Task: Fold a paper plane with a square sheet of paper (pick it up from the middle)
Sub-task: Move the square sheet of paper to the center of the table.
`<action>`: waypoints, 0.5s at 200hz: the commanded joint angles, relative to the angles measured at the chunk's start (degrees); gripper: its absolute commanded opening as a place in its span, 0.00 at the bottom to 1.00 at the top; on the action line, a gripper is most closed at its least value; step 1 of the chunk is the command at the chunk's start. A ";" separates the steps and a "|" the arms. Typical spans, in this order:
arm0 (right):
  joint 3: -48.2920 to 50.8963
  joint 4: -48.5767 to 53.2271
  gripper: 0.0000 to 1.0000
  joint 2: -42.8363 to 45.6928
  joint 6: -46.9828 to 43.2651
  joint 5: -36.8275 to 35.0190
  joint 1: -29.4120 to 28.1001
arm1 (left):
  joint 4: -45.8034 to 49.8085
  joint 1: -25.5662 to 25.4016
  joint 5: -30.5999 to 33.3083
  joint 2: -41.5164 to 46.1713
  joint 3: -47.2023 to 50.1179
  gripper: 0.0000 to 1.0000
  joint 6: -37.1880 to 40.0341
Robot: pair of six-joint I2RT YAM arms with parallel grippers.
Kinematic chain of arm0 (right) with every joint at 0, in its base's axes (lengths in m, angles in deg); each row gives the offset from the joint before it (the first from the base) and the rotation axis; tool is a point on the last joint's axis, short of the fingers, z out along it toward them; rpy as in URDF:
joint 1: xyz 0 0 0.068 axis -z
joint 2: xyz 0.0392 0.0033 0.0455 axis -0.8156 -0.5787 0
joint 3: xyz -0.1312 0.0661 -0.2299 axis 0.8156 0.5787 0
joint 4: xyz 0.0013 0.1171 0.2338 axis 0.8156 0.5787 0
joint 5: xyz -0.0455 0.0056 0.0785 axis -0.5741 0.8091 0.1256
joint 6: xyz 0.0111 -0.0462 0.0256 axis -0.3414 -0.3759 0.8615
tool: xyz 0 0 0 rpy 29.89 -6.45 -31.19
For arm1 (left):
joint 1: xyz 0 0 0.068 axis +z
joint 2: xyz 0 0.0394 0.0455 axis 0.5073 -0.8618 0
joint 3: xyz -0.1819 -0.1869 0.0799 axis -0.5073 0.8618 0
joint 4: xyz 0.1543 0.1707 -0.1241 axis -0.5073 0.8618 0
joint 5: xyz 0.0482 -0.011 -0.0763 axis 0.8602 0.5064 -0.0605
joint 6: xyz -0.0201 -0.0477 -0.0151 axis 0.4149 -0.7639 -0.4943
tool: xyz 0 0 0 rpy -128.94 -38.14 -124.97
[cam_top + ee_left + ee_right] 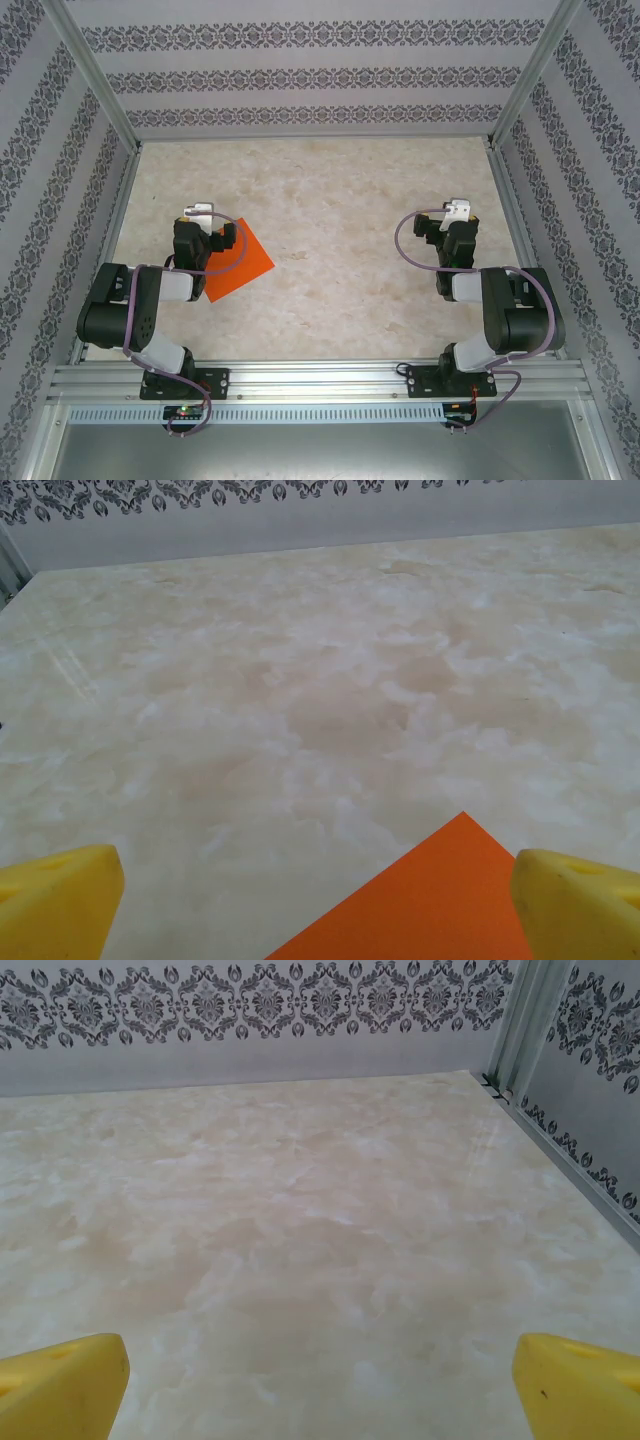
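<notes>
You had the left pincer (320, 920) hanging over the marbled surface (340, 220) with its jaws wide apart and nothing between them. In the left wrist view its 2 yellow pads (60, 905) sat at the bottom corners. The square sheet of paper (440, 900) lay flat on the surface below that pincer. 1 orange corner poked forward into the gap between the pads, closer to the pad on the right, and neither pad touched it.

From the top view, the sheet (245, 262) was turned like a diamond. Part of it was tucked under the left pincer (205, 235) and the rest spread out to that pincer's right.

Your right pincer (320, 1395) was spread wide as well and gripped nothing, with bare surface under its yellow pads (580, 1390). The sheet lay well apart from it, far off to its left. A patterned wall (260, 1005) stood ahead of the right pincer, past the far edge of the surface.
</notes>
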 commanded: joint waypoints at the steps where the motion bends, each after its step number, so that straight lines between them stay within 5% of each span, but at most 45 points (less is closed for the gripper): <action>1: -1.20 -0.69 0.98 0.68 -0.17 1.25 -0.13 | -1.59 0.80 -1.30 -0.10 -0.61 1.00 1.07; 100: -0.93 -1.22 0.98 0.61 0.57 2.78 0.91 | -1.99 0.80 -1.47 -0.02 -0.29 1.00 1.22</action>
